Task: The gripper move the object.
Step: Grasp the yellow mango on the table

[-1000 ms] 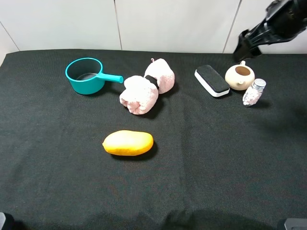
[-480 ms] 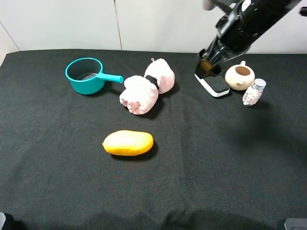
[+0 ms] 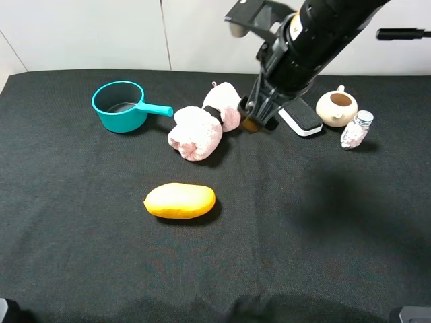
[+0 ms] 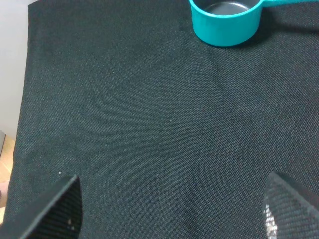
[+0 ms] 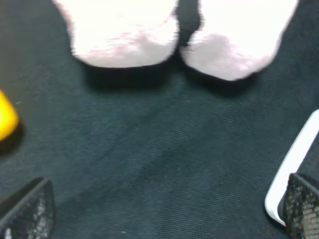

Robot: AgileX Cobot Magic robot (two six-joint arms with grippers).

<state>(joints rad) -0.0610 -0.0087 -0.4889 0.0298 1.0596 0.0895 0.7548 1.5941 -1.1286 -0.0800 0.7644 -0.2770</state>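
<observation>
The yellow-orange mango-like fruit lies alone on the black cloth, front of centre. Its edge shows in the right wrist view. My right gripper hangs above the cloth just right of the pink plush rolls, well behind and to the right of the fruit. In the right wrist view the right gripper has its fingers wide apart and holds nothing. My left gripper is open and empty over bare cloth near the teal pot. It does not show in the high view.
Two pink plush rolls lie behind the fruit, and show in the right wrist view. A teal saucepan stands back left. A black-and-white eraser, a cream teapot and a small bottle stand back right.
My right arm has swung in from the far right corner, leftward and down, past the eraser to beside the plush rolls. The fruit and the other things have not moved.
</observation>
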